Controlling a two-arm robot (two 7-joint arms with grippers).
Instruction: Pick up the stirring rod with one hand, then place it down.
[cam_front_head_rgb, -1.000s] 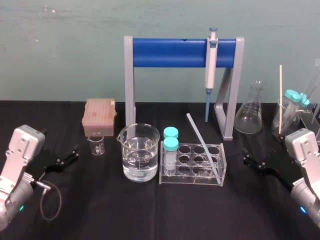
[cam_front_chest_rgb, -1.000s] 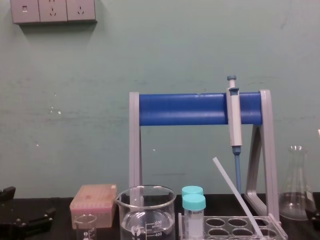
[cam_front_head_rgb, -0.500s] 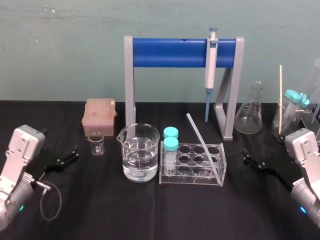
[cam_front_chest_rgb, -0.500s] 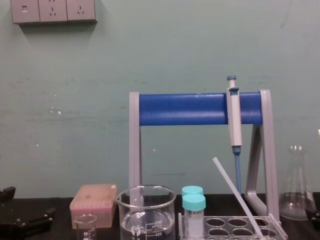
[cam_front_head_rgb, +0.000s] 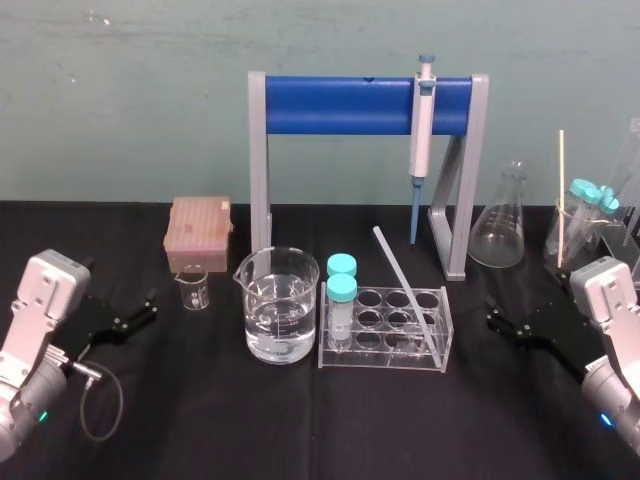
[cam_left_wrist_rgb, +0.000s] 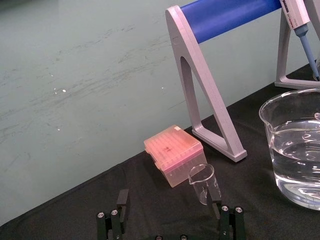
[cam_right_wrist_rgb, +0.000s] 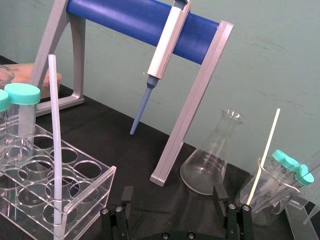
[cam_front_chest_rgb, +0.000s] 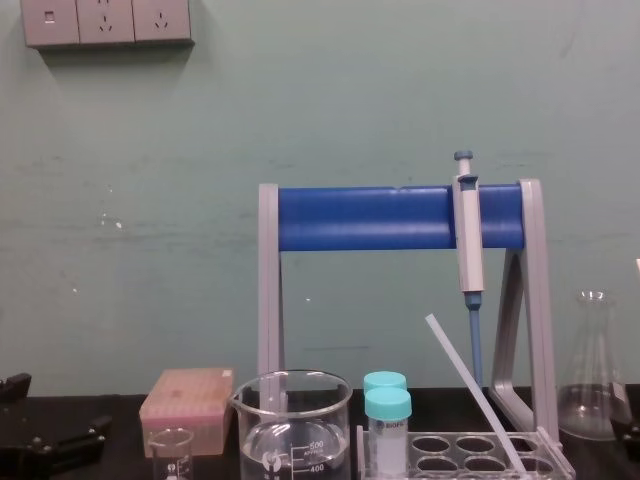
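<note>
The stirring rod (cam_front_head_rgb: 405, 290) is a thin translucent-white rod leaning in the clear tube rack (cam_front_head_rgb: 430, 362) at mid-table, its top tilted back and left. The chest view shows the stirring rod (cam_front_chest_rgb: 470, 385) rising slantwise out of the rack, and the right wrist view has the rod (cam_right_wrist_rgb: 56, 145) off to the left of the fingers. My right gripper (cam_front_head_rgb: 492, 312) rests low on the table to the right of the rack, open and holding nothing (cam_right_wrist_rgb: 173, 195). Far left, my left gripper (cam_front_head_rgb: 140, 310) lies open (cam_left_wrist_rgb: 169, 205) and holding nothing, well away from the rod.
A big beaker of water (cam_front_head_rgb: 281, 320) stands left of the rack, with a small beaker (cam_front_head_rgb: 193, 290) and a pink tip box (cam_front_head_rgb: 199, 232) farther left. Two teal-capped tubes (cam_front_head_rgb: 342, 290) sit in the rack. Behind are the blue stand (cam_front_head_rgb: 340, 105) with a pipette (cam_front_head_rgb: 423, 110), and a conical flask (cam_front_head_rgb: 500, 230).
</note>
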